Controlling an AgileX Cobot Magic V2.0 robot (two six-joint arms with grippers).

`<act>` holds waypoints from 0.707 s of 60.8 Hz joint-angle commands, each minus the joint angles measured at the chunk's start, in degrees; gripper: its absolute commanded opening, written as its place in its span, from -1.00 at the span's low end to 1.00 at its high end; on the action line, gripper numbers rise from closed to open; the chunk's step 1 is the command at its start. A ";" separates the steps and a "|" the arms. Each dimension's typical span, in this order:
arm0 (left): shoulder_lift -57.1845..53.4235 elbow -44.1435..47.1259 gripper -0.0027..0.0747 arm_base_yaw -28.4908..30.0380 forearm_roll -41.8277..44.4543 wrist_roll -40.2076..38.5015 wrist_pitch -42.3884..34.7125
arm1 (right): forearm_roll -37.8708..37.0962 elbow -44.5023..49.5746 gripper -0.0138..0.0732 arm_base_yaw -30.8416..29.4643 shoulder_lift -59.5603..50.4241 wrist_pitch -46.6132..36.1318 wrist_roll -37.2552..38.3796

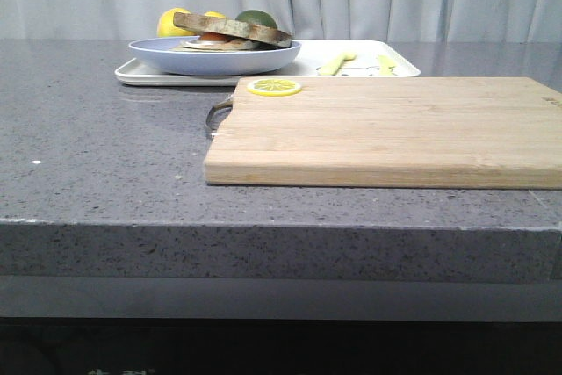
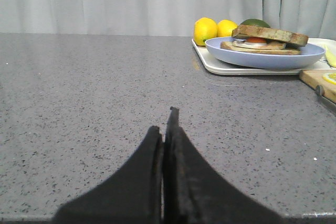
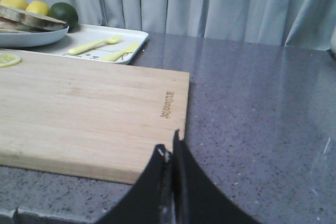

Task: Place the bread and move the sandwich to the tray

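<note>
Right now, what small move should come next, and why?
Probably none beyond holding both arms back. The sandwich, top slice on, already sits in the blue plate on the tray, and both the left gripper and the right gripper are shut and empty.

sandwich [image 1: 232, 31]: brown-crusted slices, top slice tilted, egg white and red-orange filling showing between, lying in a shallow light blue plate [image 1: 215, 57] | tray [image 1: 351, 63]: flat, white, low rim, carrying the plate on its left part, at the worktop's far edge, left of centre
</note>
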 commanded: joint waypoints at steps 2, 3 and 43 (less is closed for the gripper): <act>-1.16 0.25 -0.98 0.05 -0.44 -0.05 -4.64 | 0.06 -0.23 -0.84 -1.06 -1.32 -5.63 0.11; -1.16 0.25 -0.98 0.05 -0.44 -0.05 -4.64 | 0.06 -0.23 -0.84 -1.30 -1.32 -5.63 0.11; -1.16 0.25 -0.98 0.05 -0.44 -0.05 -4.64 | 0.06 -0.23 -0.84 -2.17 -1.32 -5.63 0.11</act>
